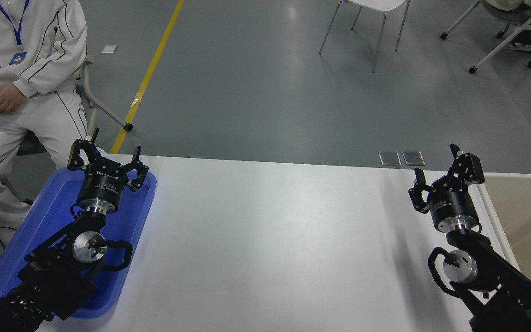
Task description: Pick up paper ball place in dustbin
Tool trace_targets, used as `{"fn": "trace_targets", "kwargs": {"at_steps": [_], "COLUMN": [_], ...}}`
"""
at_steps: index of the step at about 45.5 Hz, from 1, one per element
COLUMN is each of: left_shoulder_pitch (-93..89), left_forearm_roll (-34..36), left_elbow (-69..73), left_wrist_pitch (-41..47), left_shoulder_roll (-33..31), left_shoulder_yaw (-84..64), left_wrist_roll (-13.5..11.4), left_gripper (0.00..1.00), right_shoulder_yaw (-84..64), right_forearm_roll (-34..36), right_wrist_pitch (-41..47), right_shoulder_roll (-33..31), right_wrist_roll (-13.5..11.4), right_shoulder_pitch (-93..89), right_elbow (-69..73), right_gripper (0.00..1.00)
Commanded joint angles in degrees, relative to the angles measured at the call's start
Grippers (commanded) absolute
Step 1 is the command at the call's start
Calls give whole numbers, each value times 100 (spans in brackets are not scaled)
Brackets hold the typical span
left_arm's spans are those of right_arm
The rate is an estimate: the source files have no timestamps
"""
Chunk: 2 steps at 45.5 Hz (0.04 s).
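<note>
White table [270,240] carries a blue tray [39,221] at left; the beige dustbin [530,207] adjoins its right edge. Left gripper [106,159], parked over the tray, fingers spread, empty. Right gripper [445,173], beside the dustbin rim, likewise released, empty. Collar print on both illegible. Paper ball not visible.

Grey smooth floor [265,92], faint sheen from overhead light. Yellow tape line [148,76] runs diagonally at left. Two metal floor plates [402,158] just beyond white table [270,244]. White chair [367,23] top centre; wheeled chair [510,32] top right. Paper scrap [109,49] on floor.
</note>
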Motion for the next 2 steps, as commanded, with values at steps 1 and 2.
{"fn": "trace_targets", "kwargs": {"at_steps": [1,2], "left_shoulder_pitch": [5,5], "left_forearm_roll": [0,0], "left_elbow": [-1,-1], "left_wrist_pitch": [4,4], "left_shoulder_roll": [-2,7], "left_shoulder_yaw": [-6,-6], "left_wrist_roll": [1,1], "left_gripper": [100,100], "right_shoulder_yaw": [-37,-28], "right_forearm_roll": [19,19], "right_wrist_pitch": [15,-11], "right_shoulder_roll": [13,13], "right_wrist_roll": [13,13], "right_shoulder_pitch": [-42,-42], "right_elbow": [14,14], "right_gripper": [100,100]}}
